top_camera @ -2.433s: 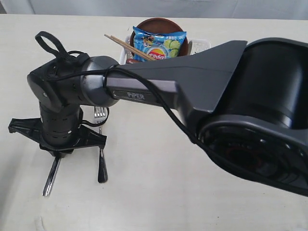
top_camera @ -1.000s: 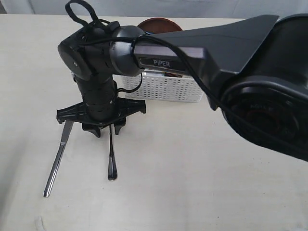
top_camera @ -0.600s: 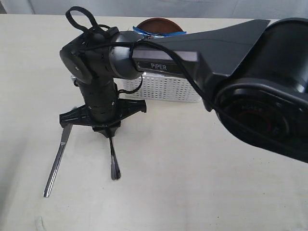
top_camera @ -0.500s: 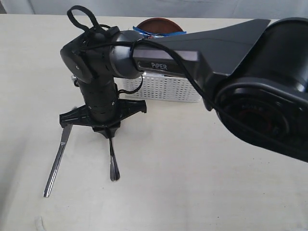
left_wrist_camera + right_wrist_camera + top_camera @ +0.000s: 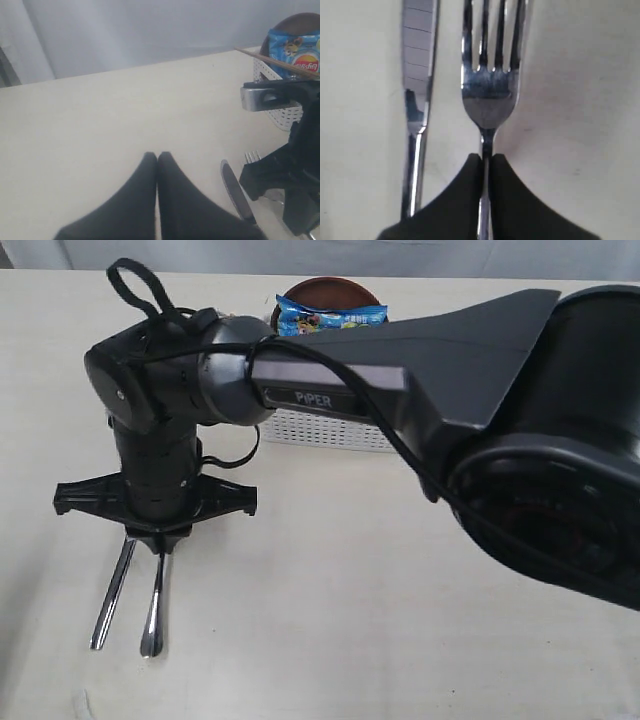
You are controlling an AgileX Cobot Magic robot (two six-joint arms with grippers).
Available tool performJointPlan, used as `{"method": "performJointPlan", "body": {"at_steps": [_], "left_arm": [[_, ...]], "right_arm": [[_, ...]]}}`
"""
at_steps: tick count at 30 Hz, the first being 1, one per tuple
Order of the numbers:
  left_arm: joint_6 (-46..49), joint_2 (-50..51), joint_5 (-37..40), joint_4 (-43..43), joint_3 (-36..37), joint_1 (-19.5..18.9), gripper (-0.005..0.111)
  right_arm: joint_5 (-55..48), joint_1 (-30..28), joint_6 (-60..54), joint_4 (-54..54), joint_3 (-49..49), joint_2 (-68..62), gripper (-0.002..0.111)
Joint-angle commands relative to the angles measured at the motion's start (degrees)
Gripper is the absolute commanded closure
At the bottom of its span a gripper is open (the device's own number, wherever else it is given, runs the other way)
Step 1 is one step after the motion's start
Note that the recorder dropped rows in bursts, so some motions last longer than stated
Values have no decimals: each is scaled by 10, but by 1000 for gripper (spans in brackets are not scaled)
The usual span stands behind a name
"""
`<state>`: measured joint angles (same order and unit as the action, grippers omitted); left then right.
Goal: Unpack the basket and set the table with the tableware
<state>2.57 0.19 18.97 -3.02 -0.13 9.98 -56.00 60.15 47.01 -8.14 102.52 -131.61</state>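
Polished steel fork (image 5: 490,100): mirror-bright, smooth. Steel knife (image 5: 419,65): equally glossy (blade reflects pale bands). Cream table (image 5: 330,630): matt, no visible grain. White plastic basket (image 5: 325,430): perforated lattice wall, dull finish. Blue chips packet (image 5: 330,316): shiny printed film, crinkled. Brown plate (image 5: 325,288): slight sheen, material unclear. Bare pale wood chopsticks (image 5: 272,58): unlacquered look. Dark arm shell (image 5: 470,350): smooth plastic, satin. On right gripper (image 5: 486,161), fingers (image 5: 455,205) matt black.
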Motion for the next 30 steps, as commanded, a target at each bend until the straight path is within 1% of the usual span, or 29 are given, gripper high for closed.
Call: {"method": "performJointPlan", "body": {"at_steps": [1, 11, 19, 25, 30], "left_arm": [[0, -2, -4, 1, 1, -1, 107], [0, -2, -4, 1, 1, -1, 107], [0, -2, -4, 1, 1, -1, 107], [0, -2, -4, 1, 1, -1, 107], [0, -2, -4, 1, 1, -1, 107]], "right_arm": [[24, 10, 28, -5, 0, 7, 109], [34, -1, 42, 3, 0, 5, 109], [6, -1, 31, -4, 0, -17, 109], [57, -1, 31, -31, 0, -19, 109], [28, -1, 29, -24, 0, -27, 109]]}}
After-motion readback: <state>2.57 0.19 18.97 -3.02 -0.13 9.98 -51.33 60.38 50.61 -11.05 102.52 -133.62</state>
